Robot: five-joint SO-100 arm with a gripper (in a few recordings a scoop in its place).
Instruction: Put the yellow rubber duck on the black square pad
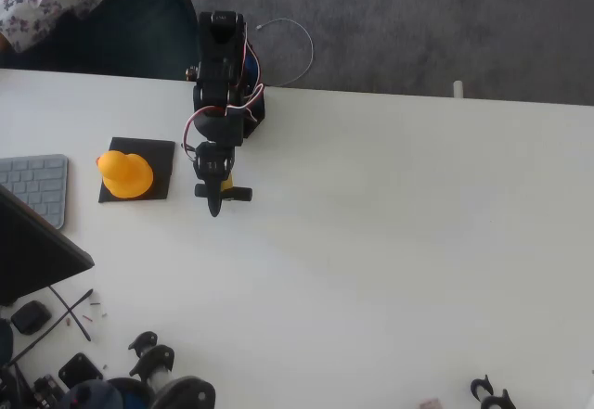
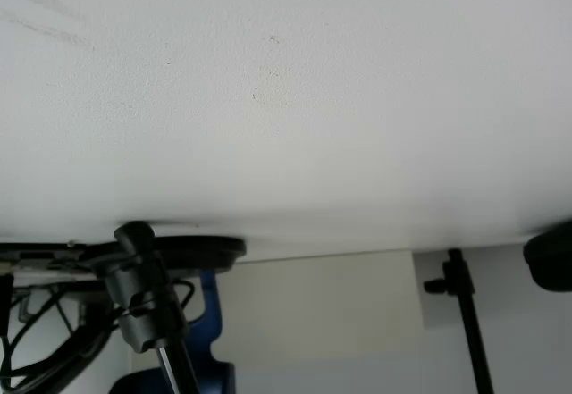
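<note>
Yellow rubber duck (image 1: 124,174) sits on the black square pad (image 1: 156,157) in the overhead view, covering the pad's left and lower part and reaching slightly past the pad's left edge. It is a small, rounded, glossy body of warm yellow-orange, with a smaller rounded lump, apparently its head, toward the pad's upper left. Beak and eyes cannot be made out from this height. The pad is flat, thin and matte, and its bare right strip and top edge show around the duck.

The gripper (image 1: 214,200) hangs over the white table (image 1: 390,242) just to the right of the pad, apart from the duck and from the pad's edge. Its dark fingers point down the picture and look drawn together to a narrow tip with nothing between them, though from above I cannot tell for sure whether the jaws are clenched or slightly parted. The arm's black base (image 1: 225,66) stands at the table's far edge, up and to the right of the pad.

A grey keyboard (image 1: 37,186) lies left of the pad, close to the duck's side. Below the keyboard is a dark angled laptop edge (image 1: 37,256).

In the wrist view, the pale tabletop (image 2: 286,99) with faint marks takes up the upper part, with dark stands and cables beyond its edge.
</note>
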